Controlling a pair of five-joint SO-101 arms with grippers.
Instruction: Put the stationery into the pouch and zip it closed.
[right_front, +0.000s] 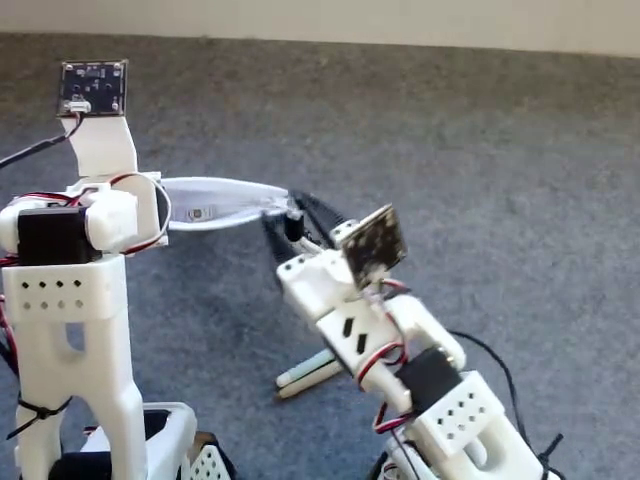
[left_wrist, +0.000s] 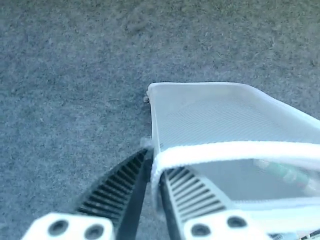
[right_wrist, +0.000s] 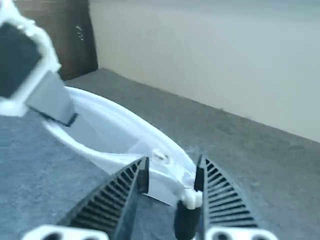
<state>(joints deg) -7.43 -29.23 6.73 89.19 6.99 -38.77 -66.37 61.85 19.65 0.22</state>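
The white mesh pouch (right_front: 215, 205) hangs off the grey carpet, mouth open. My left gripper (left_wrist: 152, 162) is shut on its rim at one end. A greenish glue stick (left_wrist: 285, 172) lies inside the pouch. At the other end, my right gripper (right_wrist: 171, 172) stands open with the pouch's tip (right_wrist: 165, 172) between its fingers. A small black piece with a white tip (right_wrist: 187, 215) rests against one finger. In the high view the right gripper (right_front: 297, 222) meets the pouch's right end. Two pens (right_front: 308, 373) lie on the carpet beside the right arm's base.
Grey carpet (right_front: 480, 150) stretches open to the back and right. A pale wall (right_wrist: 225, 60) and a dark cabinet (right_wrist: 65, 35) stand beyond it. A black cable (right_front: 495, 365) loops near the right arm's base.
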